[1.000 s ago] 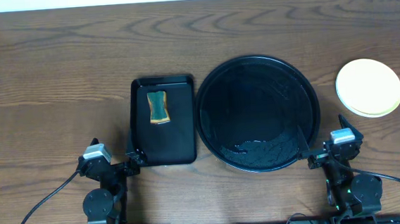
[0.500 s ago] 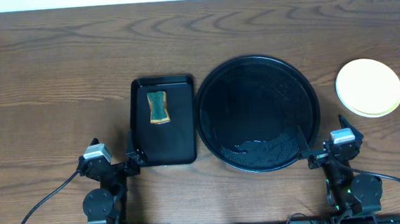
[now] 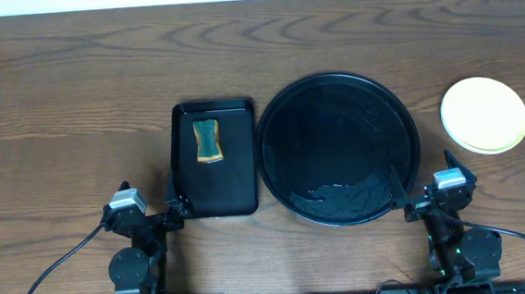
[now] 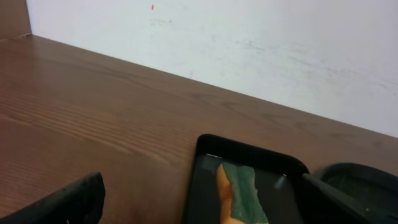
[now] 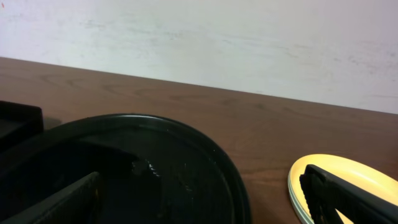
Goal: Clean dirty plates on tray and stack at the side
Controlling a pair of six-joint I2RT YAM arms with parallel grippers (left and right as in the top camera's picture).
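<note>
My left end effector [image 3: 172,209] and right end effector [image 3: 403,197] sat spread and empty, plates [image 3: 483,114] stacked right of the bare tray [image 3: 336,142], where I judged a careless right-arm swing could knock them over

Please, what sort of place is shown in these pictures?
Probably a robot test bench set up for dish-cleaning practice, not a real kitchen: a brown wooden table against a plain white wall, a green-and-yellow sponge in a small rectangular black tray, and a large round glossy black tray beside it.
</note>
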